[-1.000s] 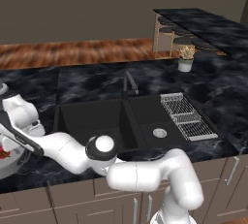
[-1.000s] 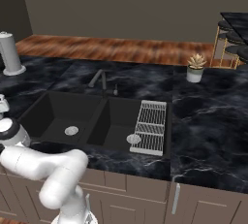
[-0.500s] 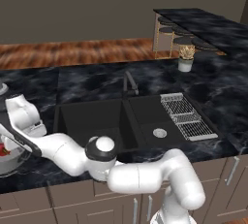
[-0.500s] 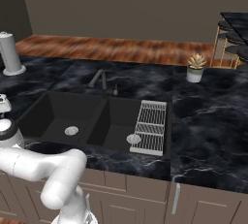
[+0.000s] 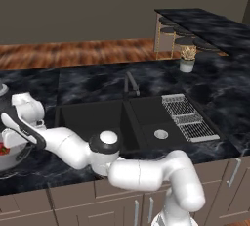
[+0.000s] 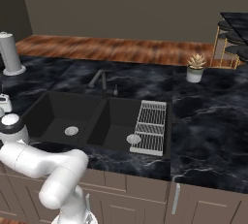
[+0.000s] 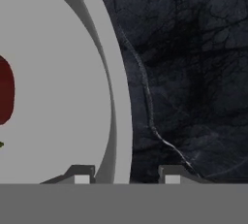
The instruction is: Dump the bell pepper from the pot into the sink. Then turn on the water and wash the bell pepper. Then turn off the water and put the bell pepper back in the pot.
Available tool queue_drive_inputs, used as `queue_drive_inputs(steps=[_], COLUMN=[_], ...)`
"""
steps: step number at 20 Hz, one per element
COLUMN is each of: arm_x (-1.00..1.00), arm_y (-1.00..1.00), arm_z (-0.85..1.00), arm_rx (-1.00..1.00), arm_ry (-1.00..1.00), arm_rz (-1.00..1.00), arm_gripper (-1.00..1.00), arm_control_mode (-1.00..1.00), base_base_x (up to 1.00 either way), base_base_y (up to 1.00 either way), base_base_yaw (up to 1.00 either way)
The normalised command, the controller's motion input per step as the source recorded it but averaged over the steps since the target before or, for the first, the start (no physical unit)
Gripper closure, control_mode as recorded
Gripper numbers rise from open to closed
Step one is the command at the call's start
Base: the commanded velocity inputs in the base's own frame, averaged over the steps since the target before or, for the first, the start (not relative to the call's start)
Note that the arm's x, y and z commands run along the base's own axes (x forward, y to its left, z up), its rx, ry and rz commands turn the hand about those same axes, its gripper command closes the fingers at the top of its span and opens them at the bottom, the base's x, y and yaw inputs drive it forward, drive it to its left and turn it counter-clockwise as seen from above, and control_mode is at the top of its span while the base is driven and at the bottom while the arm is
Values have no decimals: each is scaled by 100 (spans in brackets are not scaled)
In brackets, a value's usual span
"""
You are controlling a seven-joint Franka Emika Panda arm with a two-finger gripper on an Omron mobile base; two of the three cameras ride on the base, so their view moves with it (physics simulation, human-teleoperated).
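The task is standing at its very first step. The bell pepper (image 7: 5, 97) is sitting inside the pot (image 7: 58, 72), a dark red shape against the pale grey floor in the hand view, and a small red patch of it is also showing in the pot (image 5: 10, 157) at the far left edge of the left base view. The pot is still well to the left of the sink (image 5: 97, 117), so nothing is dumped yet.

The gripper (image 7: 126, 177) is reaching down over the pot's near wall. In the hand view one of the fingers (image 7: 81, 175) is rising on the inner side of the rim and the other on the outer side, above the table, so the rim is running between them. They are standing apart with the wall in the gap; whether they are already pressing on the metal is hard to judge from this angle, so I cannot tell if the grip is made.

Both basins of the sink (image 6: 63, 116) are lying bare and dry, with only the silver drains and, in the right one, a wire rack showing. The faucet (image 6: 99, 80) is standing behind the divider with no water running.

Still to come: carrying the pot to the sink and tipping it over a basin, turning the water on, washing the pepper, shutting the water off, and putting the pepper back in the pot.
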Motion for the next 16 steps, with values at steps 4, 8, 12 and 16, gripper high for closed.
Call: queue_drive_inputs(steps=[4,8,12,16], arm_x=[2,-2,-23,-15], arm_y=[22,22,3,-4], arm_z=[-11,1,8,19], arm_rx=[-1,-12,-30,-25], arm_ry=[8,-6,-16,-17], arm_rz=[0,0,-2,-7], arm_gripper=[100,100,100,100], arm_control_mode=[-100,-100,-100,-100], base_base_x=[0,0,0,0], base_base_y=[0,0,0,0], base_base_yaw=[0,0,0,0])
